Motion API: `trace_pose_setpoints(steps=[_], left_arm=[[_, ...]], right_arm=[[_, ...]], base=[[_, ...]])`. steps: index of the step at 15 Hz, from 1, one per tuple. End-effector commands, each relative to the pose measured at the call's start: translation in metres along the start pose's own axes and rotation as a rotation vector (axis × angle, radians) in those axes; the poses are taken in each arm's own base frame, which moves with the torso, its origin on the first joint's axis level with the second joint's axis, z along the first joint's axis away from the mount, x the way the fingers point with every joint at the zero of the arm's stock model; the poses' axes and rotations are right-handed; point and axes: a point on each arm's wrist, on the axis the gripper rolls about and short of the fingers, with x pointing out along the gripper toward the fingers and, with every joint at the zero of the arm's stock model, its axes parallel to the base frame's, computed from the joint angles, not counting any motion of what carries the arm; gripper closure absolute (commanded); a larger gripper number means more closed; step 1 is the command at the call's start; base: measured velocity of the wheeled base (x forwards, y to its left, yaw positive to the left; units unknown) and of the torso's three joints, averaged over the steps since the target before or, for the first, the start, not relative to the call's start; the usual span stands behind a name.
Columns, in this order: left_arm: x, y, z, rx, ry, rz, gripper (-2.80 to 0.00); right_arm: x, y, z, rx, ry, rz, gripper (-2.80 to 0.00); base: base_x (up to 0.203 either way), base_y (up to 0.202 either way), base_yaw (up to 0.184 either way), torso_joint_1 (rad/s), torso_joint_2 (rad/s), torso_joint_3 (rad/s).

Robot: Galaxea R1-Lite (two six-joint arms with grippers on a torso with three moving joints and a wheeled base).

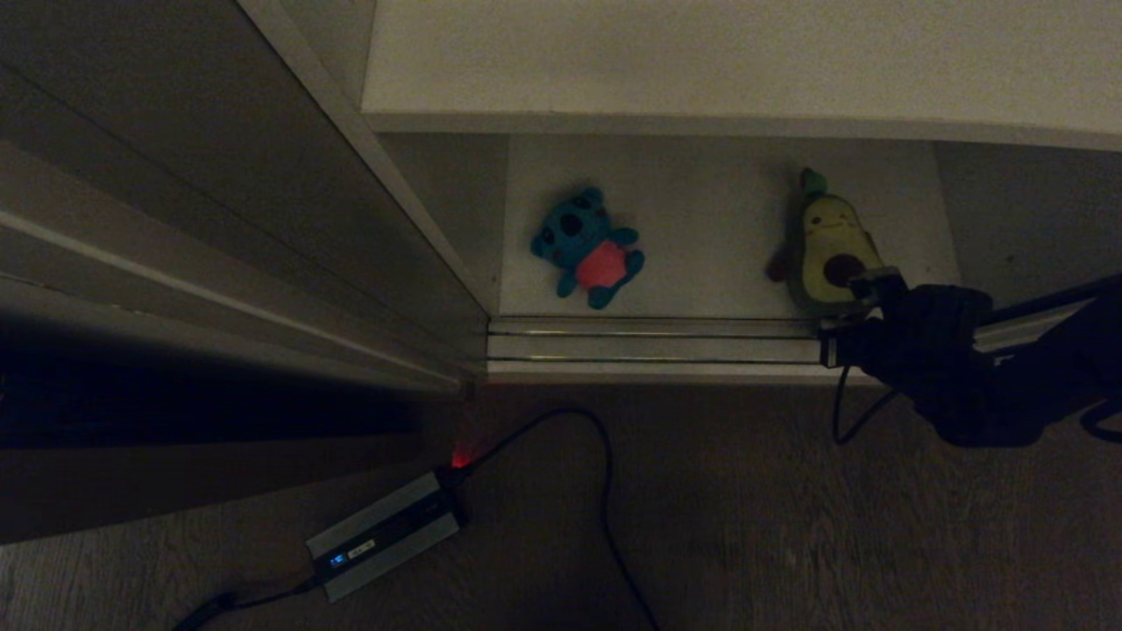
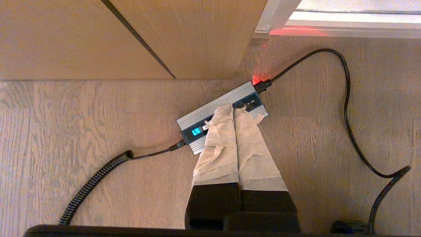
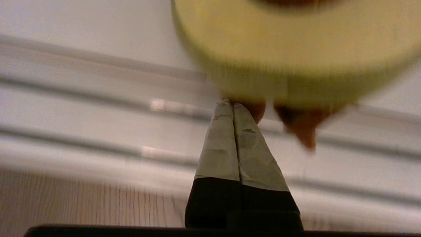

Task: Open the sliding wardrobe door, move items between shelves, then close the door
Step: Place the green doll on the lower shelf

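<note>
The left gripper (image 2: pixel 234 110) is clenched empty above the grey box (image 2: pixel 197 126). The monster (image 1: pixel 585 246) and avocado (image 1: pixel 831 248) lie on the bottom shelf (image 1: pixel 701 175). The right gripper (image 3: pixel 233 107) is pinched on the avocado's foot, it seems; a firmer body hold is advised before lifting.

Green plush avocado with brown pit (image 3: pixel 289 49): blurred in my right wrist view, top cut off by the frame edge. In the head view my dark right arm (image 1: pixel 947 359) covers its lower end.
Ribbed metal floor track (image 1: pixel 649 343): right end hidden behind that arm.
Black cable (image 2: pixel 348 108): runs off the frame.
</note>
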Motion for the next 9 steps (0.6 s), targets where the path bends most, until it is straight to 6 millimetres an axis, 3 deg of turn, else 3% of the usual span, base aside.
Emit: trace_pose_setpoints(steps=[1, 9], left_arm=[[0.0, 0.0, 0.0, 0.0, -0.003, 0.0, 0.0], [0.0, 0.0, 0.0, 0.0, -0.003, 0.0, 0.0]], right_arm=[[0.013, -0.002, 0.001, -0.004, -0.035, -0.006, 0.0], [0.037, -0.005, 0.016, -0.015, -0.151, -0.023, 0.0]], base=[[0.0, 0.0, 0.0, 0.0, 0.0, 0.0], [0.0, 0.0, 0.0, 0.0, 0.0, 0.0]])
